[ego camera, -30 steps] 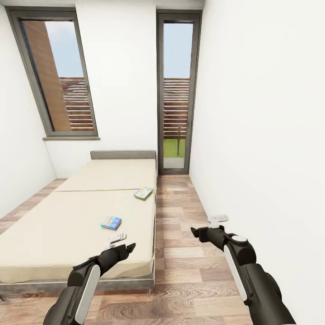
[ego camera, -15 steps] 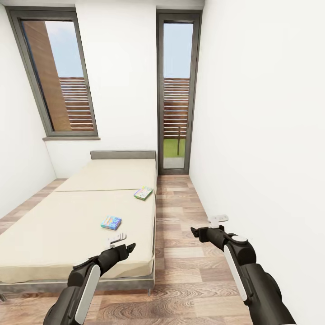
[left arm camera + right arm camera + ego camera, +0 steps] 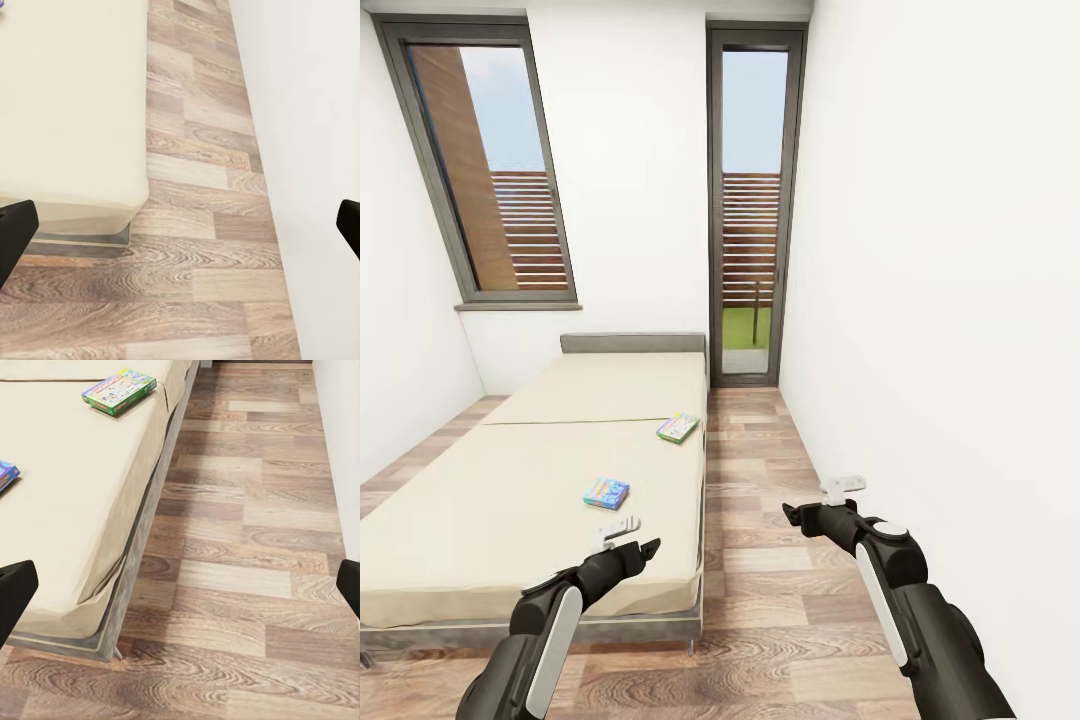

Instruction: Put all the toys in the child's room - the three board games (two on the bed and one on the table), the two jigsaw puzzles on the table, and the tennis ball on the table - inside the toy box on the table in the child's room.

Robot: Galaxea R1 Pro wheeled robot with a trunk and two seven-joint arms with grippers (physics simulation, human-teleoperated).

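Head view: the bed (image 3: 540, 470) is filling the left and centre of the frame, its headboard (image 3: 632, 343) lying against the far wall between the left window (image 3: 485, 170) and the tall glazed door. Two board games are lying flat on the mattress, well apart. The blue game (image 3: 606, 492) is sitting left of centre, near the bed's right side. The green-edged game (image 3: 678, 427) is lying further up the frame, right at the mattress's right edge. A narrow strip of wood floor (image 3: 760, 540) is running up the right half between the bed and the right wall, ending at the tall glazed door (image 3: 751, 210).

Left gripper (image 3: 622, 532) is hanging over the near right corner of the bed, just below the blue game in the frame and not touching it. Right gripper (image 3: 842, 490) is hanging over the floor at lower right, close to the wall.

Wrist views: both sets of fingers are showing as dark tips at opposite frame edges, spread wide and holding nothing. Right wrist view is showing the green-edged game at upper left and a corner of the blue game at the left edge
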